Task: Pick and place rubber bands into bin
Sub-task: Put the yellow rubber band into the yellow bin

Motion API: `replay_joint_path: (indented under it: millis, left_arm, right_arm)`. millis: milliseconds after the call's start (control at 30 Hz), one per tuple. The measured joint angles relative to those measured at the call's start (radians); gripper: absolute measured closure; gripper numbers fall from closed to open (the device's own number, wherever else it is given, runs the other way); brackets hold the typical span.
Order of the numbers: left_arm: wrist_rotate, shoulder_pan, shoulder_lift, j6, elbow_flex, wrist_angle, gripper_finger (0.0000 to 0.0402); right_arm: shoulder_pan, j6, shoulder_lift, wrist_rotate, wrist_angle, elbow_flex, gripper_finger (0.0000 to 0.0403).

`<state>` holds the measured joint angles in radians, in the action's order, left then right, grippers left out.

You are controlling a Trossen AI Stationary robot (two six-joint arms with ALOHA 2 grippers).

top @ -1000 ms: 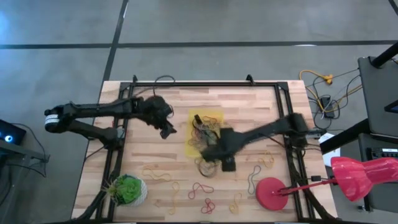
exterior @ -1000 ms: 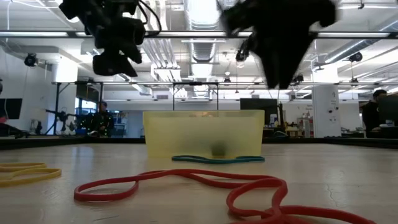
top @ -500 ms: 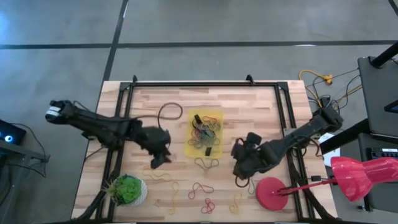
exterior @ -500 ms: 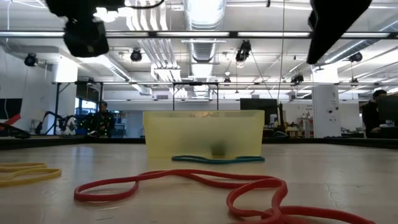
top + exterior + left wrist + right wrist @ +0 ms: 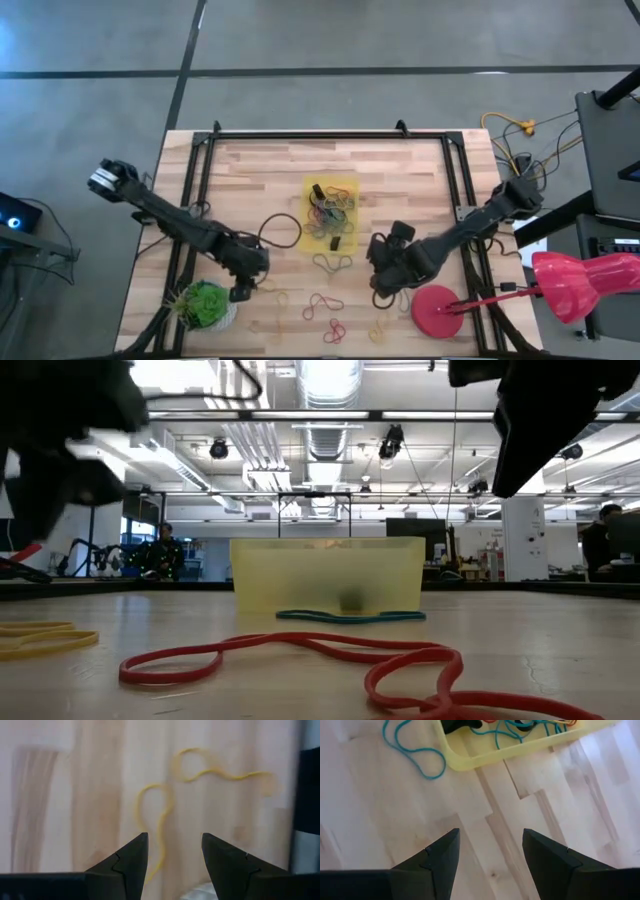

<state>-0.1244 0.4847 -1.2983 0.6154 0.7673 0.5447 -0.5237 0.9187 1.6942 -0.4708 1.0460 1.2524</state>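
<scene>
A wooden surface (image 5: 400, 170) carries a yellow bin (image 5: 331, 214) at its middle, several rubber bands (image 5: 333, 209) inside (more lie loose nearby). Left tool (image 5: 173, 862), fingers apart and empty, hovers over a yellow band (image 5: 161, 827). Right tool (image 5: 490, 857), also apart, hangs beside the bin.

Overhead looks down, low looks level; both share the bin (image 5: 331, 212).
</scene>
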Motion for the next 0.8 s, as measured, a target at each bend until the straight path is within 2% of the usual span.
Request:
replay_joint_path:
  millis: [567,733,800]
  left_arm:
    - [0.034,0.003,-0.229,-0.045,-0.015,-0.027,0.0231]
    - [0.064,0.011,-0.257,0.041,0.003,-0.017,0.0231]
    - [0.109,0.024,-0.260,0.060,0.013,-0.021,0.0231]
  right_arm:
    - [0.030,-0.002,0.009,0.000,-0.011,-0.005,0.0199]
    - [0.029,-0.002,0.009,0.008,-0.010,-0.005,0.0199]
    - [0.029,-0.003,0.009,0.009,-0.008,-0.005,0.0199]
